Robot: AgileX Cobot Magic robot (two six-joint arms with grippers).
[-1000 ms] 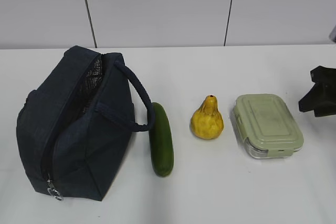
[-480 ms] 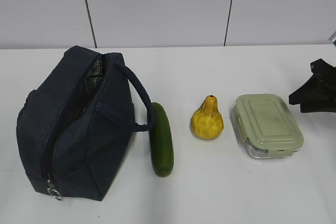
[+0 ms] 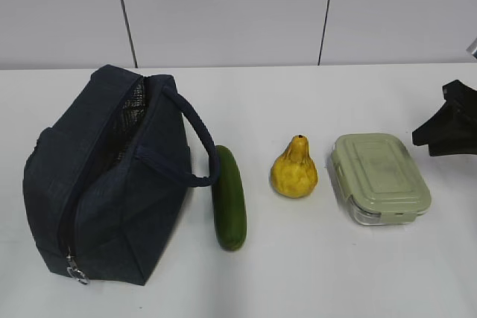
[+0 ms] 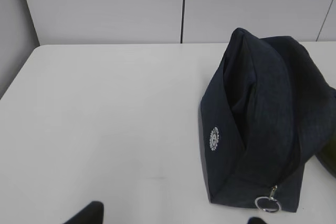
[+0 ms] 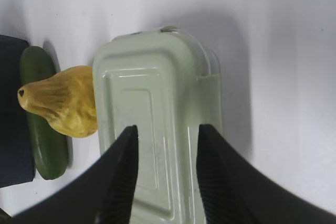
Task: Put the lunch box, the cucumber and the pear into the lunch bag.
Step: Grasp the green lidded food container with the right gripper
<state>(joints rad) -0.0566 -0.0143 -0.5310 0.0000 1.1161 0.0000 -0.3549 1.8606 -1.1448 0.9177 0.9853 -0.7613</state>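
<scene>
Nothing packed yet: box (image 3: 381,177), pear (image 3: 295,169) and cucumber (image 3: 229,197) lined up on the table (image 3: 298,273), right of the bag (image 3: 104,176), well apart from one another. Bag unzipped, mouth gaping, ready for loading. Right gripper (image 5: 167,145) by the box's right edge, fingers spread, lined up lengthwise, presumably for a grab. Left gripper (image 4: 173,219) high and back from the bag, only fingertips showing, parted wide, empty.
</scene>
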